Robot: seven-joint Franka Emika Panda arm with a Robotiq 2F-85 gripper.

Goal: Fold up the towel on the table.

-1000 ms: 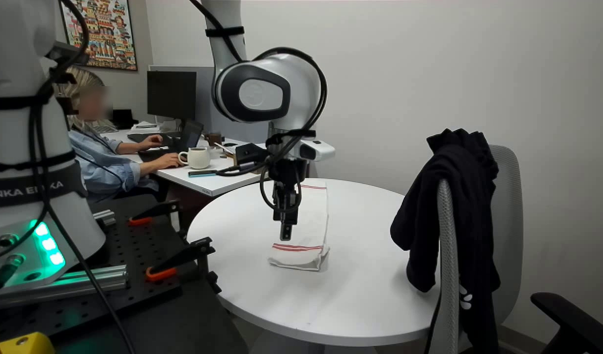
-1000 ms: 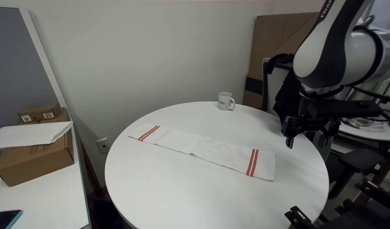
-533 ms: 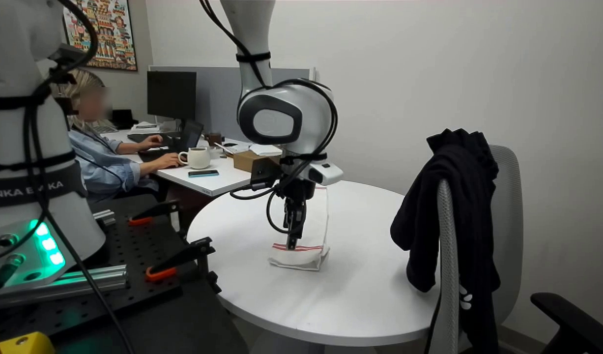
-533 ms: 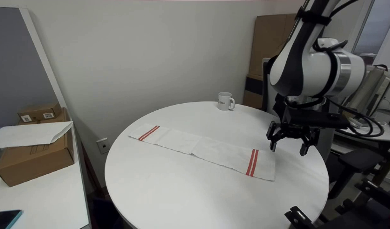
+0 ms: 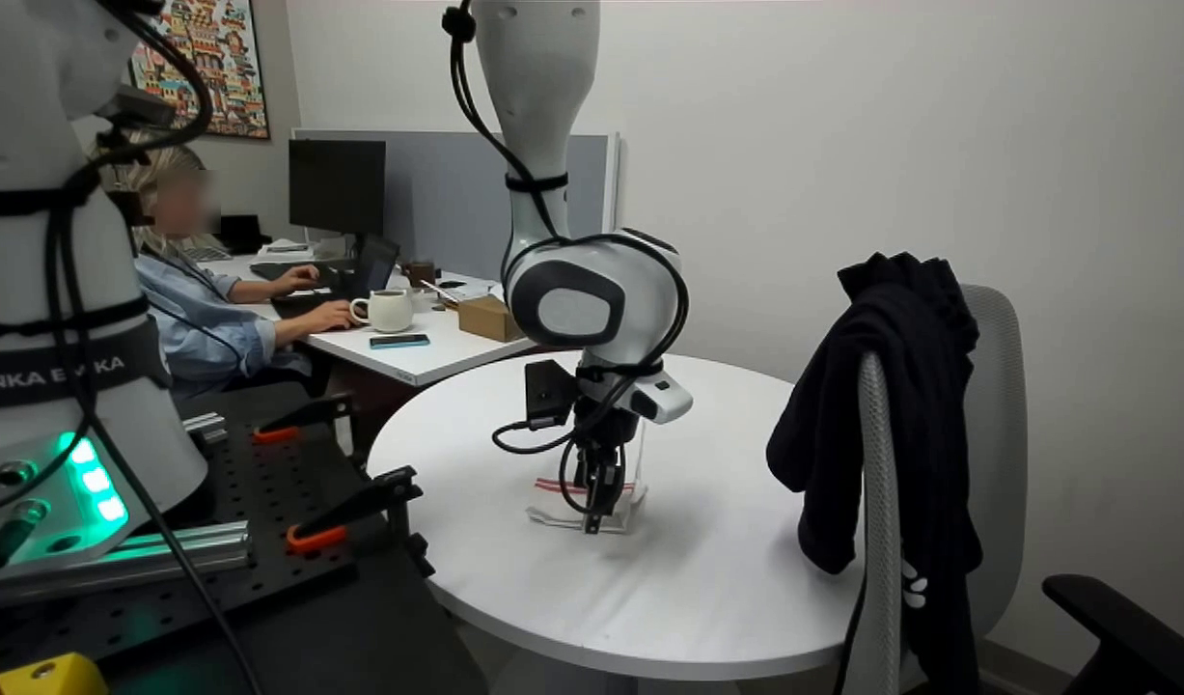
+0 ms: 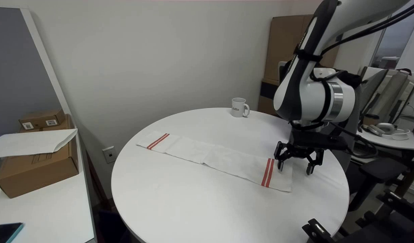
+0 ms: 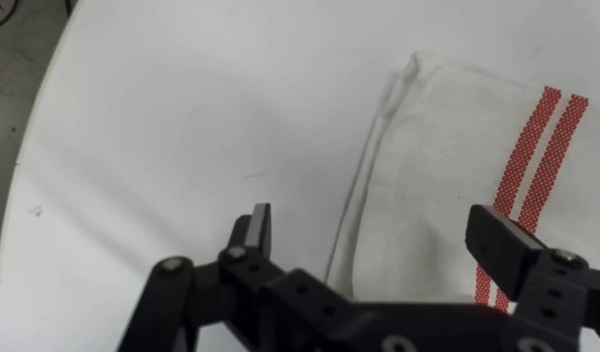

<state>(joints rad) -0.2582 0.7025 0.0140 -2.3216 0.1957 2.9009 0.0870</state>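
Observation:
The white towel lies in a long narrow folded strip on the round white table, with a pair of red stripes near each end. It also shows in an exterior view, partly hidden behind the arm. My gripper is open and empty, pointing down at the towel's end nearest the robot. In the wrist view the open fingers straddle the towel's layered end edge. One finger is over bare tabletop, the other over the towel by the red stripes. I cannot tell if the fingertips touch the surface.
A white mug stands at the table's far edge. A chair with a black jacket stands against the table. Black clamps sit on the robot's mount beside the table. A person works at a desk behind.
My open gripper has come down and moved across from beside the table's edge to the towel's near end. The towel has not moved.

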